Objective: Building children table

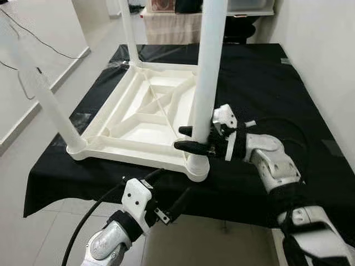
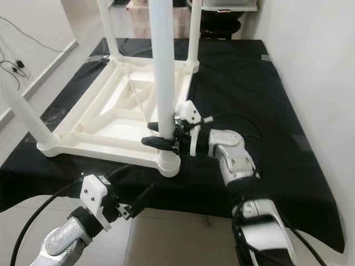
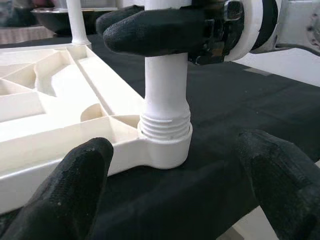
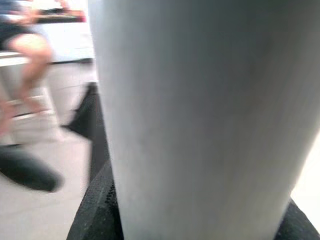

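1. White upturned tabletop (image 1: 138, 119) lies on a black cloth (image 1: 260, 88); right gripper (image 1: 191, 138) is clamped on the near-right leg (image 1: 209, 72).
2. Left gripper (image 2: 136, 202) hovers near, fingers apart.
3. Left wrist: leg threads (image 3: 165, 125) sit in the corner socket (image 3: 167, 150).

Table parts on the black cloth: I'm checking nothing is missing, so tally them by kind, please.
White table legs standing in the corner sockets: 4 (near-right, gripped by the right gripper; near-left; far-left; far-right)
White tabletop, upside down: 1
Total: 5 parts
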`<state>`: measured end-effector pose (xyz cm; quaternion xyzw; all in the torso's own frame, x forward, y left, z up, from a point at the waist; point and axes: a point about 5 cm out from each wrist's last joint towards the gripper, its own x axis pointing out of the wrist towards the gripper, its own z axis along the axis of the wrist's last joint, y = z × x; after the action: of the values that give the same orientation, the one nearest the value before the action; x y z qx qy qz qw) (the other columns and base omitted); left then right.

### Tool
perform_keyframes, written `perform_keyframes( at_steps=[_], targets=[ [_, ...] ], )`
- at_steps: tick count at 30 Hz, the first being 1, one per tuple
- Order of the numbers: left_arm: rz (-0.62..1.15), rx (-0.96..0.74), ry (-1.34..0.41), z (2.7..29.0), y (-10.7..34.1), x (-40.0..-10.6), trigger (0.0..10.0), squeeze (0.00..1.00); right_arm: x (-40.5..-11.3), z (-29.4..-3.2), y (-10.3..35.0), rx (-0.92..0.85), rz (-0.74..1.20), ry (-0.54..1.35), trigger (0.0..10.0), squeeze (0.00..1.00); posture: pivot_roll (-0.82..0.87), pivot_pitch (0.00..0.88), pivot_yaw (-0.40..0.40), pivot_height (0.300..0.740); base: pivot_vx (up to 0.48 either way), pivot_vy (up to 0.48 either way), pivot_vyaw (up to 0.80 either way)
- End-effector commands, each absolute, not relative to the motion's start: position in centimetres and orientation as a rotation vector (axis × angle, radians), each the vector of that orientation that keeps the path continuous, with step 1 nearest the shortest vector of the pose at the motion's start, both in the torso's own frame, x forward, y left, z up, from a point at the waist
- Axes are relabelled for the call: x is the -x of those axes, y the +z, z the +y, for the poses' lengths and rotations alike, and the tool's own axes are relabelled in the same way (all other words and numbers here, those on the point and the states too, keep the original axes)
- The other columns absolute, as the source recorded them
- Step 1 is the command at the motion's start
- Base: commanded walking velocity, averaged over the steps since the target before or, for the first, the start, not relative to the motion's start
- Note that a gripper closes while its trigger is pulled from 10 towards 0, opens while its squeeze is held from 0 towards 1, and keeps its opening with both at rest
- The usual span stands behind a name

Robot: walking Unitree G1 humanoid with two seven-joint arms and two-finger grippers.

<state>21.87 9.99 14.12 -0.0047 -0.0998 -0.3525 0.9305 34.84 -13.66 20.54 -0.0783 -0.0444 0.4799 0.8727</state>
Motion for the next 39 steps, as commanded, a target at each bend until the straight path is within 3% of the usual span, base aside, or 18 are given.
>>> perform_keyframes(
  at_steps=[1,2,3,4,5,10,15,16,21,22,23,24,26,27,28,29,39],
  targets=[
    [-0.189,0.006,-0.718,10.3,13.9,-21.7,10.0,0.00,-35.1,-15.0,19.4,0.153,-0.032,0.828,0.0,0.00,-0.05,0.174,0.008,0.740,0.000,0.000,0.00],
    [-0.189,0.004,-0.716,10.5,14.0,-21.7,10.0,0.00,-34.8,-15.4,18.2,0.107,-0.021,0.475,0.0,0.00,-0.06,0.174,0.014,0.740,0.000,0.000,0.00],
    [-0.189,0.004,-0.716,10.5,14.0,-21.7,10.0,0.00,-34.8,-15.4,18.2,0.107,-0.021,0.475,0.0,0.00,-0.06,0.174,0.014,0.740,0.000,0.000,0.00],
    [-0.189,0.003,-0.715,10.6,14.0,-21.8,10.0,0.00,-34.1,-16.2,17.3,0.080,-0.002,0.208,0.0,0.00,-0.06,0.174,0.014,0.740,0.000,0.000,0.00],
    [-0.189,0.003,-0.714,10.7,14.0,-21.8,10.0,0.00,-32.5,-15.5,16.0,0.097,0.027,0.158,0.0,0.00,-0.05,0.182,0.028,0.740,0.000,0.000,0.00],
    [-0.187,0.000,-0.715,10.7,13.9,-22.0,10.0,0.00,-31.2,-12.7,14.8,0.140,0.031,0.279,0.0,0.00,-0.05,0.160,0.044,0.740,0.000,0.000,0.00],
    [-0.182,-0.003,-0.721,10.6,13.7,-22.1,10.0,0.00,-32.4,-11.9,15.4,0.133,0.023,0.316,0.0,0.00,-0.04,0.148,0.033,0.740,0.000,0.000,0.00],
    [-0.183,-0.003,-0.714,10.6,13.7,-22.1,10.0,0.00,-32.6,-11.7,15.6,0.122,0.019,0.326,4.3,0.00,-0.04,0.142,0.029,0.740,0.000,0.000,0.00],
    [-0.184,-0.003,-0.710,10.7,13.7,-22.1,10.0,0.00,-32.6,-11.5,15.7,0.114,0.016,0.332,4.3,0.00,-0.04,0.142,0.029,0.740,0.000,0.000,0.00],
    [-0.185,-0.002,-0.706,10.6,13.7,-22.1,10.0,0.00,-32.8,-11.1,16.5,0.069,-0.021,0.399,10.0,0.90,-0.04,0.137,0.023,0.740,0.000,0.000,0.00],
    [-0.185,-0.001,-0.706,10.6,13.7,-22.1,10.0,0.00,-33.0,-10.7,17.3,0.023,-0.053,0.478,10.0,1.00,-0.04,0.134,0.023,0.740,0.000,0.000,0.00],
    [-0.185,-0.001,-0.706,10.6,13.7,-22.1,10.0,0.00,-33.0,-10.7,17.3,0.023,-0.053,0.478,10.0,1.00,-0.04,0.134,0.023,0.740,0.000,0.000,0.00],
    [-0.184,0.001,-0.710,10.4,13.6,-22.1,10.0,0.00,-33.2,-10.4,18.9,-0.033,-0.106,0.714,10.0,1.00,-0.04,0.129,0.020,0.740,0.000,0.000,0.00],
    [-0.184,0.001,-0.710,10.4,13.6,-22.1,10.0,0.00,-33.2,-10.4,18.9,-0.033,-0.106,0.714,10.0,1.00,-0.04,0.129,0.020,0.740,0.000,0.000,0.00],
    [-0.184,0.002,-0.713,10.3,13.6,-22.1,10.0,0.00,-33.3,-10.7,19.6,-0.013,-0.112,0.797,10.0,0.91,-0.04,0.127,0.016,0.740,0.000,0.000,0.00],
    [-0.183,0.002,-0.715,10.2,13.6,-22.0,10.0,0.00,-33.3,-10.9,20.0,0.006,-0.113,0.842,10.0,0.00,-0.04,0.127,0.016,0.740,0.000,0.000,0.00],
    [-0.188,0.008,-0.711,10.0,13.7,-21.8,10.0,0.00,-35.1,-11.9,21.9,0.129,-0.129,1.040,10.0,0.00,-0.02,0.140,0.011,0.740,0.000,0.000,0.00]
  ],
)
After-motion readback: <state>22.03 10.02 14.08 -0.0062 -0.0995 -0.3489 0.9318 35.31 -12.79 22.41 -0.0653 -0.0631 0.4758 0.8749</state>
